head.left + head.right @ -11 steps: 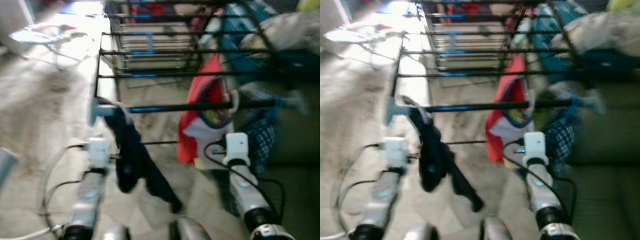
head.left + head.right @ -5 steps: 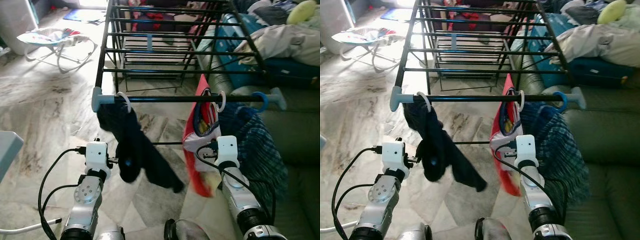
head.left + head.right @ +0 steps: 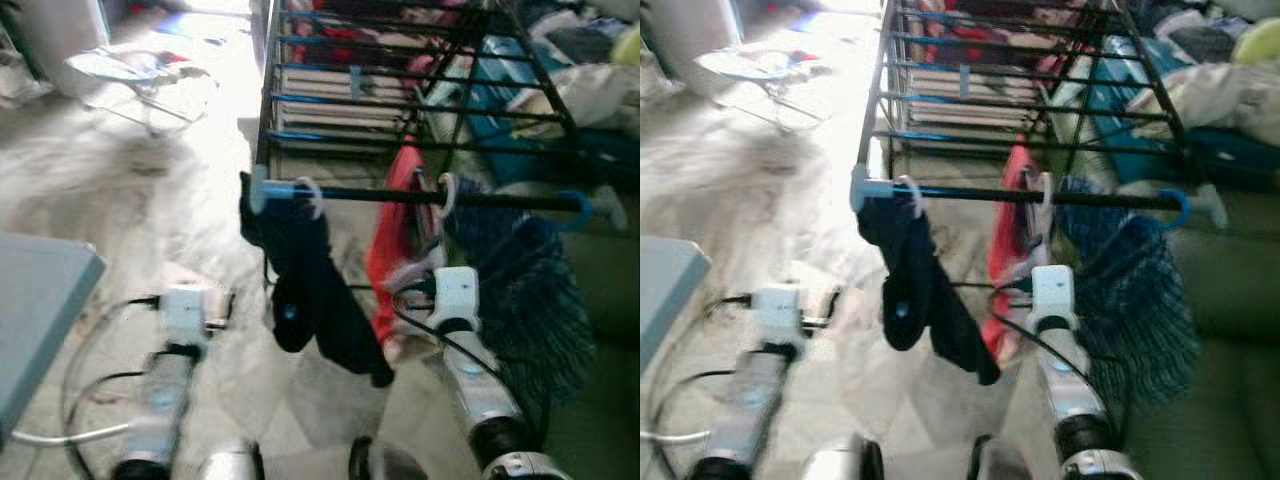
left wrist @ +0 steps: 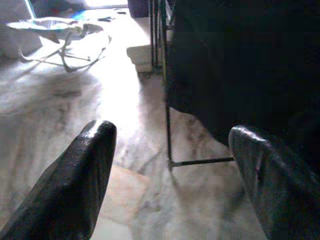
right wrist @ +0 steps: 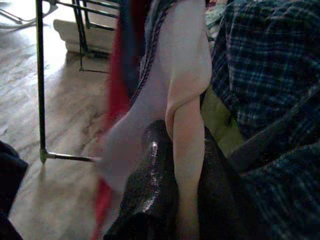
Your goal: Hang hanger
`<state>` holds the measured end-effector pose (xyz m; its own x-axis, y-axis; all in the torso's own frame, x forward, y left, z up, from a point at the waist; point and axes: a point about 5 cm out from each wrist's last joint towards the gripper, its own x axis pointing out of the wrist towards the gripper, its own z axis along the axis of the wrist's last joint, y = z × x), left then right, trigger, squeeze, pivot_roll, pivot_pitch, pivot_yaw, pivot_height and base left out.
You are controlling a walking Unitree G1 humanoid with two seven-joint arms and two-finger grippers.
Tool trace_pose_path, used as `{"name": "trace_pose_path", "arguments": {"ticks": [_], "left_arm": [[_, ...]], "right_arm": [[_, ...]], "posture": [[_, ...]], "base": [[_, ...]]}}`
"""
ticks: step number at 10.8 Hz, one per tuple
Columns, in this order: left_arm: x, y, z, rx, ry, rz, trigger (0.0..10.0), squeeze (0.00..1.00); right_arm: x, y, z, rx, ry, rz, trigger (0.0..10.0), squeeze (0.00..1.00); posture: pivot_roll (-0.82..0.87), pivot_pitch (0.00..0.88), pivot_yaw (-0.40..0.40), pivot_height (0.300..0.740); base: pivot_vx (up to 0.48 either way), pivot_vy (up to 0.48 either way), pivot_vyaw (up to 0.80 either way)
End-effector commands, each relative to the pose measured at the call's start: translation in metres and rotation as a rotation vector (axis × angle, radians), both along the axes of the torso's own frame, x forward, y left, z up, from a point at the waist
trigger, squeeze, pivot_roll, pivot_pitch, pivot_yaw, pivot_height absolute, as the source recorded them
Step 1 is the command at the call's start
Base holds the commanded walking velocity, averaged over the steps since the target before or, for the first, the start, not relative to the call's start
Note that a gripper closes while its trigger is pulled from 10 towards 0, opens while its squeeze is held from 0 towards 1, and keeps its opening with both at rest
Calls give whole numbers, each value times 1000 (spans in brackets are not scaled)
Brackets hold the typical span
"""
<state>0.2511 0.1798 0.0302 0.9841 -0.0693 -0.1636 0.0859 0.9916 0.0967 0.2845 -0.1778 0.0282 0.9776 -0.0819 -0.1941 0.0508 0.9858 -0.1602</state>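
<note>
A black drying rack's front bar [image 3: 400,195] carries three hangers. A white hook [image 3: 311,194] holds a dark navy garment [image 3: 305,290]. Another white hook [image 3: 446,190] holds a red and white garment [image 3: 388,255]. A blue hook [image 3: 582,206] holds a plaid garment [image 3: 530,290]. My right gripper [image 5: 187,165] is shut on a pale fold of the red and white garment, low beside the plaid cloth. My left gripper [image 4: 172,134] is open and empty, low beside the dark garment [image 4: 240,60], with its arm [image 3: 180,320] left of the rack.
A baby bouncer [image 3: 140,70] stands on the marble floor at the far left. A grey-blue surface [image 3: 40,320] juts in at the near left. A green sofa [image 3: 1240,300] and piled laundry [image 3: 1200,95] lie to the right, behind the rack's rails.
The head view has swung left and gone blurred, bringing the grey-blue surface into view. The right gripper stays at the red and white garment; the left has opened.
</note>
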Motion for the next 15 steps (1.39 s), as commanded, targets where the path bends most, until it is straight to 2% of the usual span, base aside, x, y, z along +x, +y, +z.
{"name": "trace_pose_path", "arguments": {"ticks": [1,2,4,7,8,9,10,12,13,15], "left_arm": [[0,-11,0,0,-8,-38,10000,0],[1,-11,1,41,-16,-62,10000,0],[7,-7,3,41,-10,-62,10000,0],[4,-11,1,56,-12,-92,10000,0],[4,-11,1,51,-12,-85,10000,0],[2,-11,0,50,-7,-79,10000,0],[-2,-11,-3,46,6,-80,10000,0],[-5,-14,-4,37,18,-93,10000,0],[-5,-15,-4,36,24,-97,10000,0],[-6,-16,-5,38,31,-105,10000,0]], "right_arm": [[6,-11,18,-38,-94,-40,10000,0],[5,-14,16,-57,-83,-56,10000,0],[7,-20,18,-58,-81,-84,10000,0],[12,-29,22,-48,-76,-124,10000,0],[19,-35,27,-46,-73,-139,10000,0],[22,-40,29,-41,-55,-155,10000,0],[26,-44,26,-29,9,-144,10000,0],[29,-42,24,-25,81,-93,10000,0],[33,-38,22,-10,151,-68,10000,0],[45,-30,31,5,160,-20,10000,0]], "posture": [[44,100,-63,740],[39,94,-64,740],[37,91,-64,740],[39,98,-67,740],[42,112,-72,740],[41,120,-73,740],[44,129,-75,740],[47,144,-75,740],[46,153,-76,740],[43,169,-82,740]], "base": [[0,480,0],[0,0,0],[0,0,0],[0,0,0],[0,0,0],[0,0,0],[0,0,0],[0,0,0],[0,0,0],[0,0,0]]}}
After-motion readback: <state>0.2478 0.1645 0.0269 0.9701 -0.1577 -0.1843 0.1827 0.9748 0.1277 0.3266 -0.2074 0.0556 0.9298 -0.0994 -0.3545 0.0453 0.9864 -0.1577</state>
